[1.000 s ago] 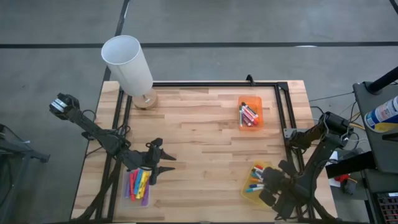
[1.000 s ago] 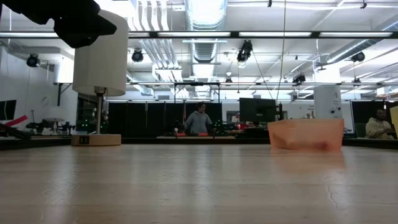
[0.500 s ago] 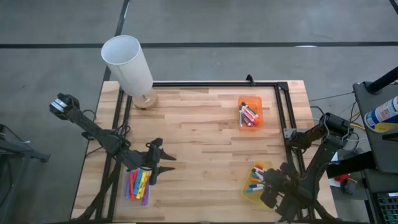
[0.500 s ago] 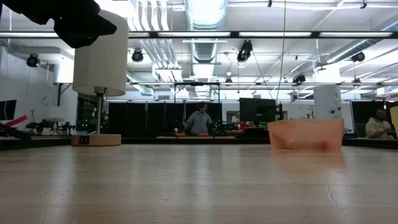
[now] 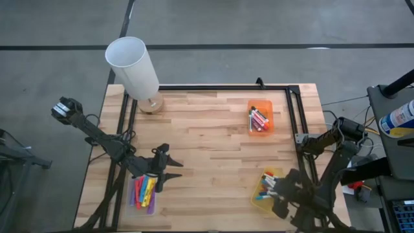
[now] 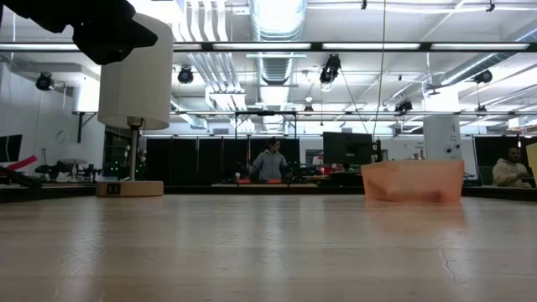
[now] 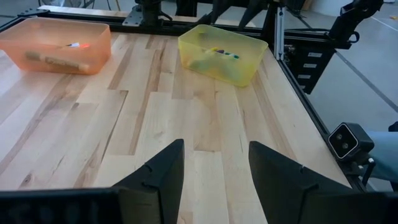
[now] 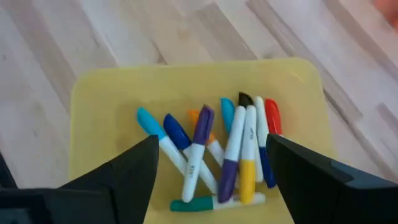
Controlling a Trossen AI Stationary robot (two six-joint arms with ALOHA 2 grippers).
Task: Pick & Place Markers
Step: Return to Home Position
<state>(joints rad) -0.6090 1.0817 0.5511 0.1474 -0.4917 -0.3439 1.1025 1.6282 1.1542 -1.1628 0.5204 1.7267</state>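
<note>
As the high view is being read, the left pincer (image 5: 173, 169) is being held over the near-left part of the tabletop (image 5: 207, 152), fingers spread apart, nothing being gripped. The right pincer (image 5: 277, 195) is being held over the near edge of the yellow bin (image 5: 257, 194) at the near-right corner. The markers (image 5: 266, 183) are being kept in three places: a bunch in that yellow bin, a bunch in the orange bin (image 5: 250, 128) at far right, and a bunch lying under the left arm, just beside the left pincer. A lamp (image 5: 134, 66) is being shown at the far-left corner.

In the low view, the lamp and the orange bin are being seen well apart across bare wood. A dark arm part (image 6: 88, 25) is being cut off at the upper corner; which arm cannot be told. A person (image 6: 268, 162) is being seen in the room behind.

In the left wrist view, the left pincer is being shown partly open and empty above bare planks, both bins lying well ahead of it.

In the right wrist view, the right pincer is being shown wide open, nothing being held, directly above the yellow bin, where the markers are lying in a loose pile.
</note>
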